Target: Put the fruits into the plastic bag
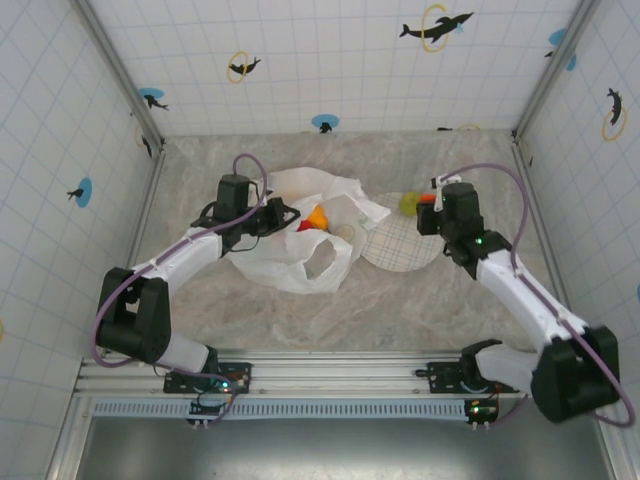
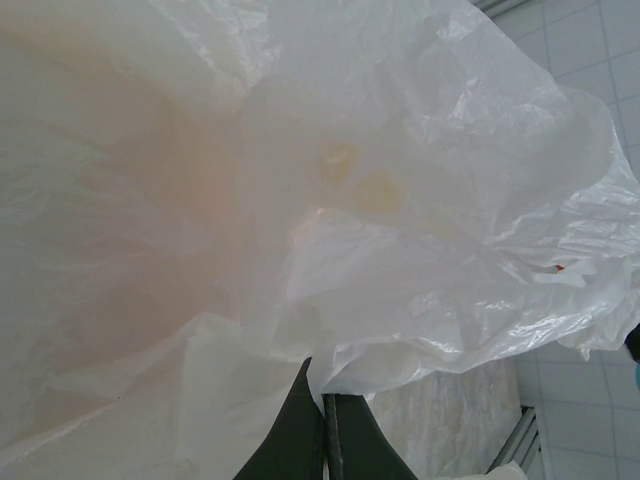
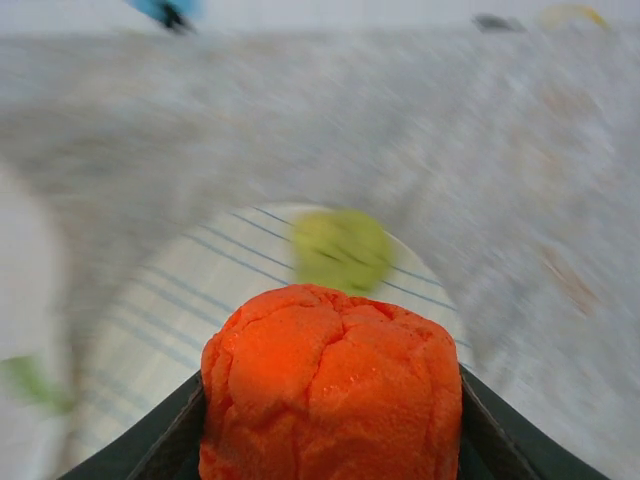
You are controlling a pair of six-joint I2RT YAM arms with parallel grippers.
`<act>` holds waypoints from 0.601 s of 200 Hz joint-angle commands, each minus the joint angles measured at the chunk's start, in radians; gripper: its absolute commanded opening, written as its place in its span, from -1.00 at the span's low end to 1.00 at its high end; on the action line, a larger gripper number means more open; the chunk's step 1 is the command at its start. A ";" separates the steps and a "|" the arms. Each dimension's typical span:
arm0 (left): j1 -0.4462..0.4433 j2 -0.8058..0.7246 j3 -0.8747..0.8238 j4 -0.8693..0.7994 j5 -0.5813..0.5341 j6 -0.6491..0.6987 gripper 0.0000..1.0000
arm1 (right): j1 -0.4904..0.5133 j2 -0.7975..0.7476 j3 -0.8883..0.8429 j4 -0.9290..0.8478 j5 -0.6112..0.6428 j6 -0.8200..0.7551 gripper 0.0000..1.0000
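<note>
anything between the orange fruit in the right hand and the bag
Only low things: a green fruit right beside the right hand holding the orange fruit, then the flat plate, then the plastic bag. Nothing tall shows.

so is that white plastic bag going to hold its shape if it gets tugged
Probably not: the plastic bag looks thin and crumpled, so it should flop and fold. It likely weighs little, since it bunches loosely where the left tool pinches it.

The marbled worktop (image 1: 200, 300) carried the crumpled white plastic bag (image 1: 300, 265) near its centre. A round gridded plate (image 1: 400, 255) lay touching it at 3 o'clock, a yellow-green fruit (image 1: 408, 203) at the plate's 12 o'clock rim.
</note>
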 commanded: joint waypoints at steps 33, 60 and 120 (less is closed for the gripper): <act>0.008 -0.009 -0.015 0.014 0.020 -0.013 -1.00 | 0.219 -0.087 0.021 0.157 -0.236 -0.103 0.09; 0.008 -0.009 -0.015 0.015 0.021 -0.016 -1.00 | 0.336 0.047 0.106 0.122 -0.202 -0.178 0.08; 0.007 -0.014 -0.018 0.019 0.022 -0.021 -1.00 | 0.371 0.298 0.180 0.142 -0.120 -0.187 0.07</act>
